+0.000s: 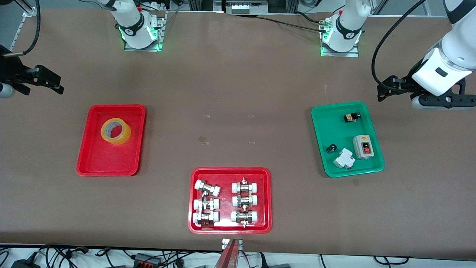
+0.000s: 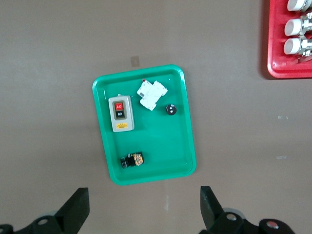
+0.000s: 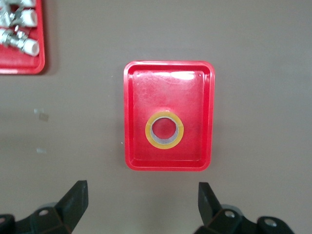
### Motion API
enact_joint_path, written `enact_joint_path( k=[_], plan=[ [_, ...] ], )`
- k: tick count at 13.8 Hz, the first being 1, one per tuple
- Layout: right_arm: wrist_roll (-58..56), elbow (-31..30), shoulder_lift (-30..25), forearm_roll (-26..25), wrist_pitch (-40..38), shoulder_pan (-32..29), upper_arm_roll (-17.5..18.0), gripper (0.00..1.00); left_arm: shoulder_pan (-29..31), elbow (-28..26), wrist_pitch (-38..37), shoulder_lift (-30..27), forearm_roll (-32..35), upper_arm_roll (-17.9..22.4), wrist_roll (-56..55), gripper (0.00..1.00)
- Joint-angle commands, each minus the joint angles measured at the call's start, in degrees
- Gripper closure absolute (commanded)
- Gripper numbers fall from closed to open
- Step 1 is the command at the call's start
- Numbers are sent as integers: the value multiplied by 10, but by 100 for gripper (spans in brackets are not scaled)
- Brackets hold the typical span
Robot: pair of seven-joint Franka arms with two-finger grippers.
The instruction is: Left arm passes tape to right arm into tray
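The yellow tape lies flat in the plain red tray at the right arm's end of the table, toward the tray's edge nearer the robots. In the right wrist view the tape shows as a ring inside the tray. My right gripper is open and empty, up in the air over bare table beside this tray; its own view shows wide-apart fingers. My left gripper is open and empty, held over bare table beside the green tray; its fingers stand apart in the left wrist view.
A green tray with a switch box and small electrical parts sits at the left arm's end; it also shows in the left wrist view. A second red tray with white-capped metal fittings lies near the front edge.
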Motion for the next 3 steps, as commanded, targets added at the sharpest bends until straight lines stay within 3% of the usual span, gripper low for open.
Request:
enact_joint_path(
  k=[1,3],
  plan=[
    [42,20,7,-3,-6,5,-1,0,-2,14,6,7,-8,-2,14,0],
    [42,20,8,-1,-7,3,-2,0,-6,14,7,8,-7,-2,14,0]
  ],
)
